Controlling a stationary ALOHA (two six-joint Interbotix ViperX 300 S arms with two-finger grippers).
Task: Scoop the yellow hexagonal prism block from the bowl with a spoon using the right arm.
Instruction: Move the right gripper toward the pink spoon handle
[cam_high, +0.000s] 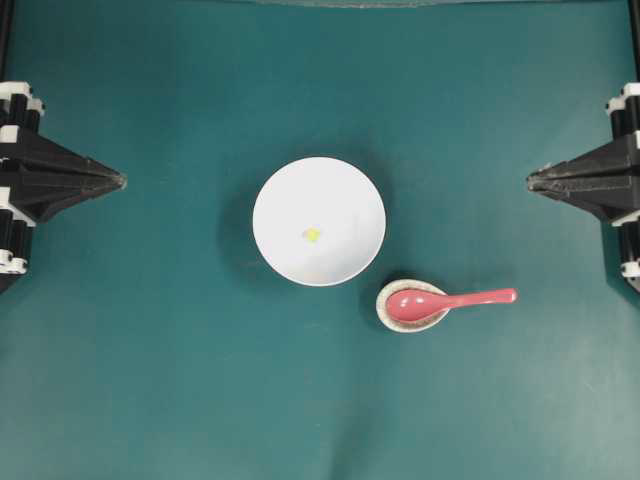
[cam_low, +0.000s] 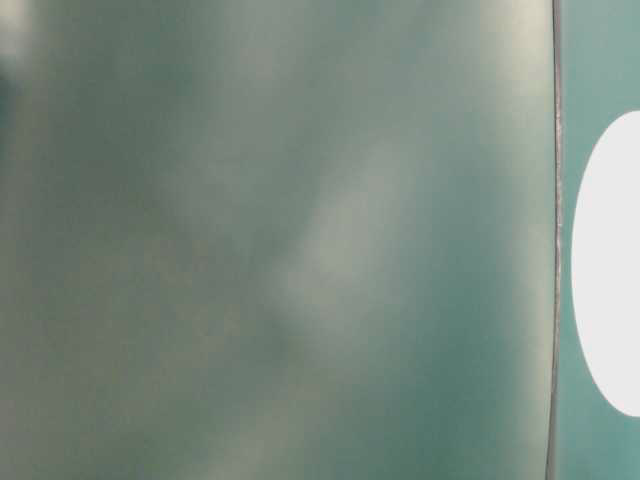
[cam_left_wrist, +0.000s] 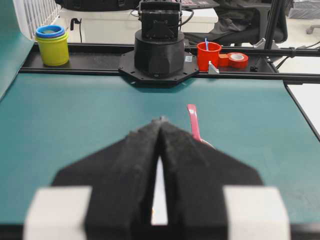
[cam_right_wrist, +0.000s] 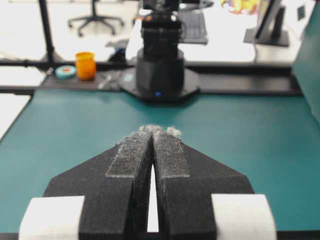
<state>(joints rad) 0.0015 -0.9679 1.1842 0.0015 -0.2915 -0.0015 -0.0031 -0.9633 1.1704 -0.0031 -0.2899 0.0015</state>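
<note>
Item: white bowl, round, at the centre of the green table. Contents — one yellow hexagonal prism block, tiny, lying on the bowl floor slightly left of centre and toward the near side.

Item: pink-red spoon, just beside the bowl at its near right. Scoop seated in a small speckled spoon rest; handle runs out to the right, past the rest's rim, its end raised clear of the table as far as can be judged.

Item: right gripper, at the far right edge of the overhead view, well apart from spoon and bowl. Jaws pressed together, holding nothing; the wrist view shows the pads meeting along a thin seam.

Item: left gripper, mirrored at the left edge, jaws likewise together and empty.

Status: no step begun; spoon untouched, block in bowl.

Handling note, as judgement: the first step is the pickup of the spoon. The right jaws must part before descending, then close across the handle near its free end, well away from the rest, so the scoop stays level and free. The glossy glaze may slip — a square, centred pinch should hold best. The block is far smaller than the scoop, so a shallow sweep along the bowl floor should suffice.
</note>
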